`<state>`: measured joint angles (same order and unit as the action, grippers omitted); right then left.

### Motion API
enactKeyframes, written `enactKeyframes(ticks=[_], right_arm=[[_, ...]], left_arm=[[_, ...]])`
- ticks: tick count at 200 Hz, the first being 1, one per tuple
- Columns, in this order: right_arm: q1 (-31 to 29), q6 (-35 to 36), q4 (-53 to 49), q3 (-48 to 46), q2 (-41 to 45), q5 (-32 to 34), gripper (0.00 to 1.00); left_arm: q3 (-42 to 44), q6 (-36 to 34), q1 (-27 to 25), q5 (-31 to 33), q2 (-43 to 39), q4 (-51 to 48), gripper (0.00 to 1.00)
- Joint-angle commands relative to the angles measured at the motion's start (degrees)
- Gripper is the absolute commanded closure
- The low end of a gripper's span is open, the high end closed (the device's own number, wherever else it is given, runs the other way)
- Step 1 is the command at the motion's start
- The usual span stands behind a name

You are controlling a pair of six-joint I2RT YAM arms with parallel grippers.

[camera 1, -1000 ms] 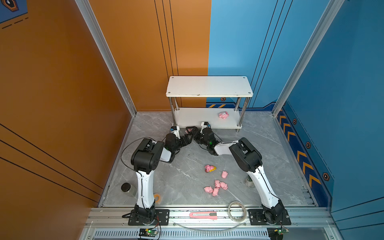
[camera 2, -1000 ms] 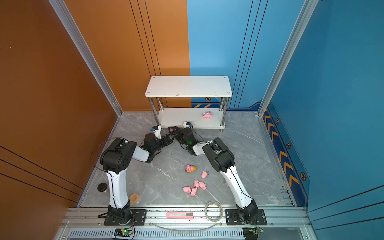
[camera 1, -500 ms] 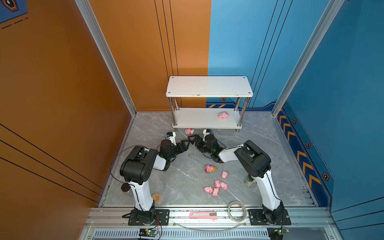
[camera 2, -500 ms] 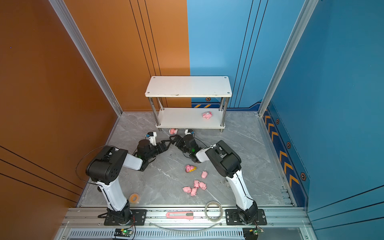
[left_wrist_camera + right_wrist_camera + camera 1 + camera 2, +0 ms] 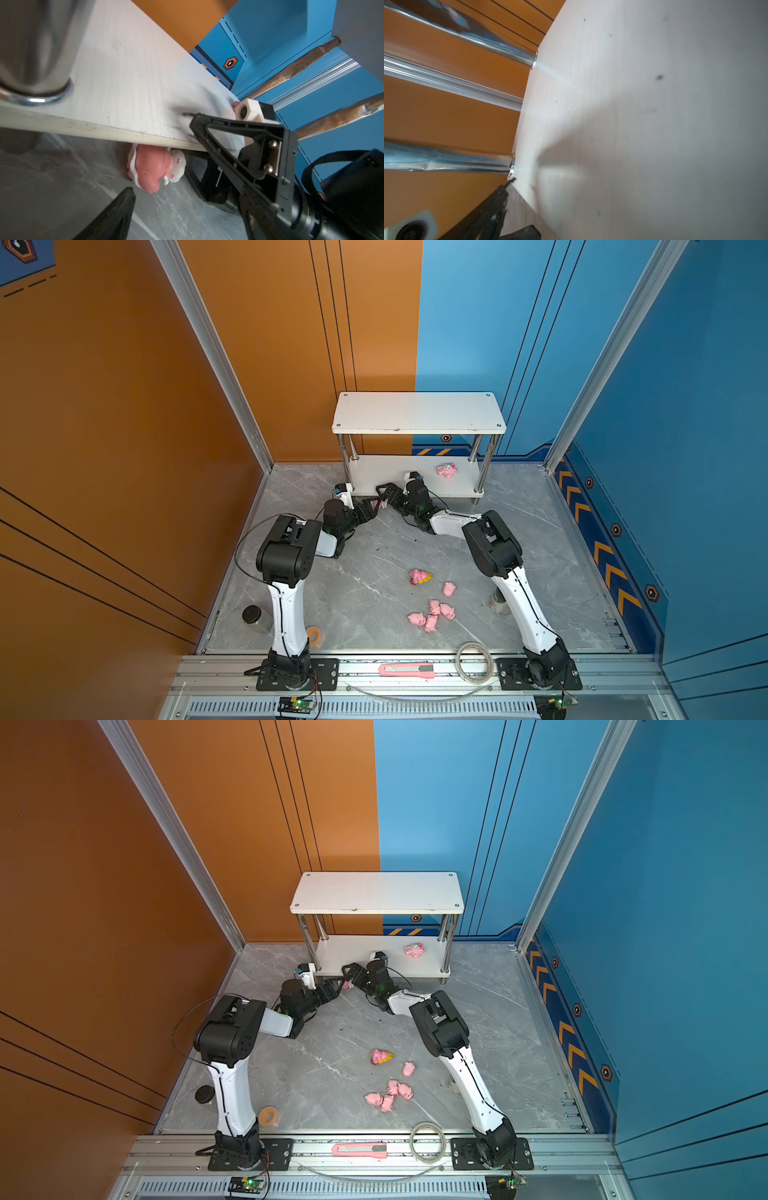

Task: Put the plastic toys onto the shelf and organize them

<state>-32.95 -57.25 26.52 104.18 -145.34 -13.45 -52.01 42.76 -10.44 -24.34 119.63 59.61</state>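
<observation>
Again left tool (image 5: 374, 507) and right tool (image 5: 385, 497) reach shelf (image 5: 415, 412).

A toy (image 5: 154, 166) is lying under the shelf (image 5: 124, 83) edge, just ahead of the left pincer (image 5: 182, 199), beside the right pincer (image 5: 190, 141).

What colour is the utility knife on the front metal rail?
The utility knife is pink; it shows best in a top view.
</observation>
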Motion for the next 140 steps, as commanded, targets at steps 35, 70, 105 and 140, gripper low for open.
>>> enactKeyframes(ticks=[35, 70, 105, 140], right_arm=[[-2.33, 0.73, -6.36, 8.1, -8.25, -6.11, 0.03], [-3.57, 0.27, -4.24, 7.88, -8.76, -10.06, 0.03], [-4.36, -2.45, 1.5, 2.23, -6.46, -11.79, 0.05], [-6.0, -4.08, 7.87, -8.44, -0.76, -12.06, 0.06]], left_arm=[[-6.27, -0.3, 0.75, -3.29, 5.5, 0.46, 0.19], [-8.81, 0.22, 1.42, -4.27, 7.48, 0.41, 0.19], [-4.48, 1.12, 0.77, -5.08, 5.06, 2.29, 0.19], [3.55, 3.0, -0.52, -5.04, 0.31, 6.53, 0.19]])
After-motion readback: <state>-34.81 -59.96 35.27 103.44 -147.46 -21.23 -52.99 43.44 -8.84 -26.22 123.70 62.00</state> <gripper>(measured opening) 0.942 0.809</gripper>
